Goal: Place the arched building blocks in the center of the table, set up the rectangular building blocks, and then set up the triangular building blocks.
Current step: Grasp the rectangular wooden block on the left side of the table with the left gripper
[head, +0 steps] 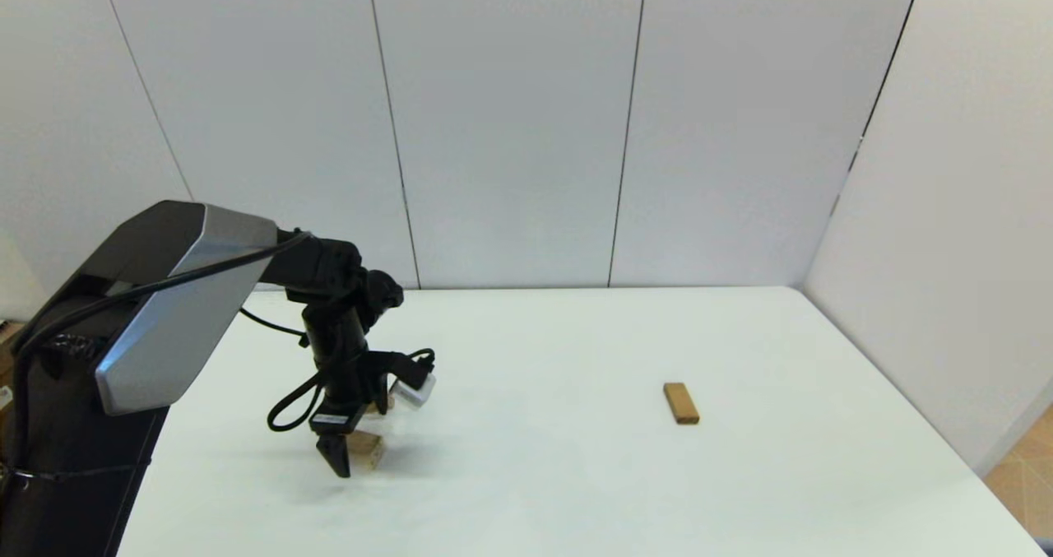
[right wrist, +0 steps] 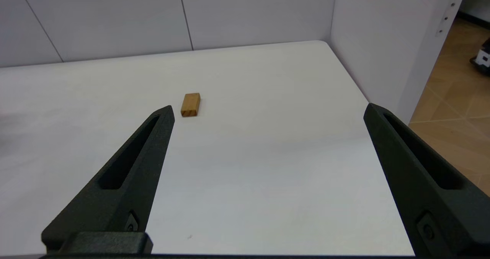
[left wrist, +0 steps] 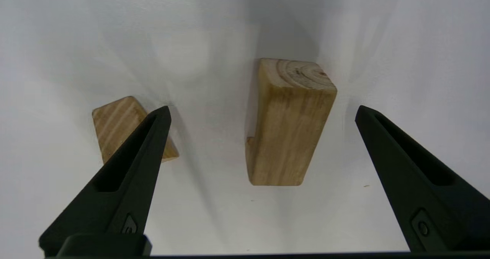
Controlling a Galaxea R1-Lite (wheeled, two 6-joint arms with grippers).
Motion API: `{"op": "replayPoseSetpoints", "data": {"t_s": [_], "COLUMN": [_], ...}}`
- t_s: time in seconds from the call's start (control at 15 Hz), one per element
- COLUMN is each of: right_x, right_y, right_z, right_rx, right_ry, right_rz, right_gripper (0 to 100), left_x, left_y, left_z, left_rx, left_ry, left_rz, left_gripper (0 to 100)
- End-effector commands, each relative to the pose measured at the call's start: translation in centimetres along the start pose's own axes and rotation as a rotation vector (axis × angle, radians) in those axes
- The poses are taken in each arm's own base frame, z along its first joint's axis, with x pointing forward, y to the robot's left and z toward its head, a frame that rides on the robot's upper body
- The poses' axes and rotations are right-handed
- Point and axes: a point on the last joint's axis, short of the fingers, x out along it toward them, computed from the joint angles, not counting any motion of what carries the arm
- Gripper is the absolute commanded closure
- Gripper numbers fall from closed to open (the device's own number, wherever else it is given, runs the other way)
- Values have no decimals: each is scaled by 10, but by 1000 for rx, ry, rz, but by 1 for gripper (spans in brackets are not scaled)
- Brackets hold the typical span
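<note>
Head view first: the white table [head: 576, 458] fills the lower half of the frame, running from the lower left out to its rounded far corner at the right. The left arm comes in from the left edge and bends down, and the left gripper [head: 355, 450] hangs low over the table in the lower left of the frame. Its jaws are spread wide, nothing held. Right under it sits the arched building block [head: 367, 448], pale tan, just beside the dark fingertip [head: 336, 461]. Over in the right-centre of the frame, well apart from all that, the rectangular building block [head: 681, 403] lies flat on the table, darker orange-tan.

Left wrist view now: the arched block [left wrist: 288, 125] lies between the two black fingers [left wrist: 134, 167], closer to the middle than to either tip, and touching neither. It lies on its side, end grain showing at one end and the notch cut visible along one edge. The triangular building block [left wrist: 115, 123] lies on the table outside the jaws, partly hidden behind one finger.

Right wrist view: the right gripper [right wrist: 268, 111] is held back above the table, jaws wide apart and empty. The rectangular block [right wrist: 190, 104] lies flat far ahead of it, near one fingertip [right wrist: 164, 115] in the frame.
</note>
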Motion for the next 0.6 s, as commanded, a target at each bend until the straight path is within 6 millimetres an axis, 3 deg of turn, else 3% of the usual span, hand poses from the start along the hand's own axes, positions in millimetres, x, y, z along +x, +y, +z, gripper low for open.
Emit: {"op": "replayPoseSetpoints", "data": {"t_s": [0.07, 0.6], "right_x": [0, 0], "right_y": [0, 0], "right_z": [0, 0], "right_rx": [0, 0], "right_ry": [1, 1], "right_rz": [0, 0], "right_gripper": [0, 0], "left_x": [1, 4], "left_y": [-1, 0], "left_z": [-1, -2], "left_rx": [6, 2], "left_ry": [0, 1], "left_rz": [-9, -16], "left_gripper": [0, 0]}}
